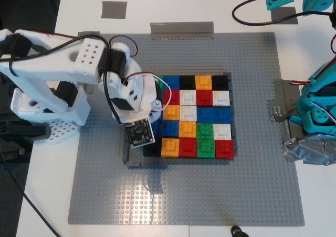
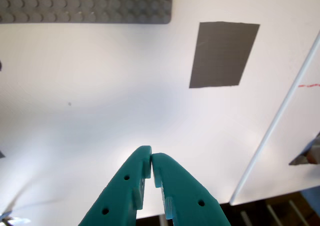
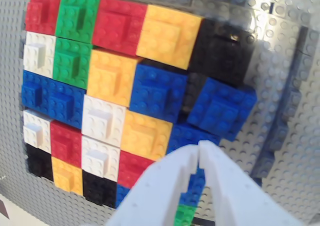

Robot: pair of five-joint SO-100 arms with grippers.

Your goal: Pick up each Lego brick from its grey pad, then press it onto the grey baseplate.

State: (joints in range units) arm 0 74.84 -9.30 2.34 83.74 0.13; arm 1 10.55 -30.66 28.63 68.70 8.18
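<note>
Below, you see a white tabletop (image 1: 47,195) under the studded grey baseplate (image 1: 105,195) of glossy Lego bricks (image 1: 197,116), my first gripper (image 2: 151,162) and my second gripper (image 3: 198,151) both pressed together, empty.

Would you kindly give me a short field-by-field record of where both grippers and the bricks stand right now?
First gripper: my teal first gripper, fingers together, holding nothing, over the bare white tabletop
Nearby pad: flat dark grey rectangular pad, nothing on it
Second gripper: my white second gripper, fingers together, above the brick block
Bricks: small square studded Lego bricks packed in a multicoloured block
Loose brick: one blue brick sits skewed at the block's edge
Baseplate: large studded mid-grey baseplate carries the block
</note>
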